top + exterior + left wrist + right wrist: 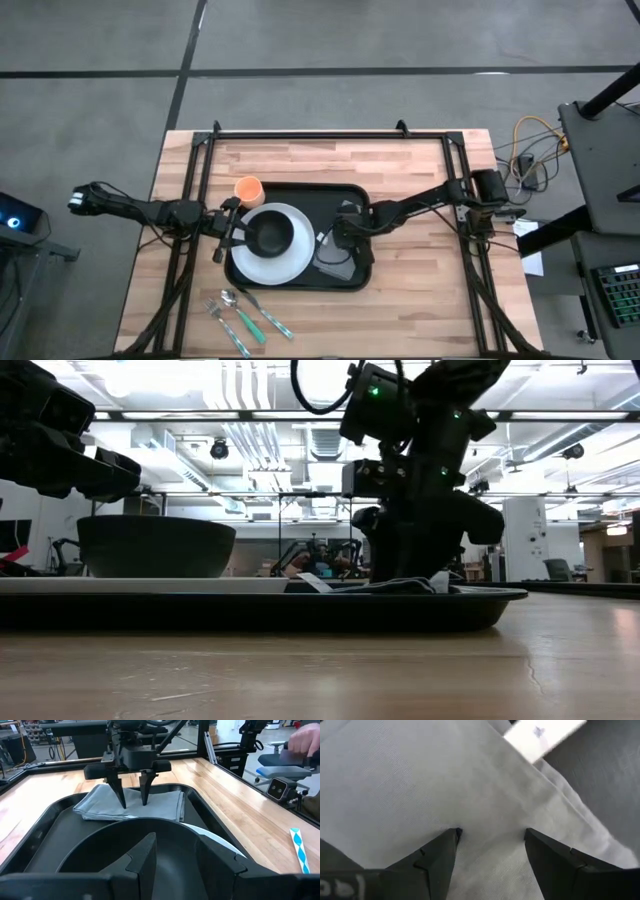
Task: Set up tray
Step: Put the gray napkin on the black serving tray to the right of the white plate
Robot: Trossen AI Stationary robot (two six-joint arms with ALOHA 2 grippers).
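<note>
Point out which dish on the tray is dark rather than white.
The dark round bowl, sitting on the round white plate at the left of the black rectangular tray; the plate beneath is flat and white.

The wooden desk (420, 290) carries the black tray (345, 283) near its middle, flat on the planks. In the tray's far left corner an orange cup (248, 189) stands, and down at the near edge, in front of the tray's left end, there's cutlery: a spoon (240, 308), a fork (226, 324) and a green-handled piece (272, 323), lying slantwise close together.
</note>
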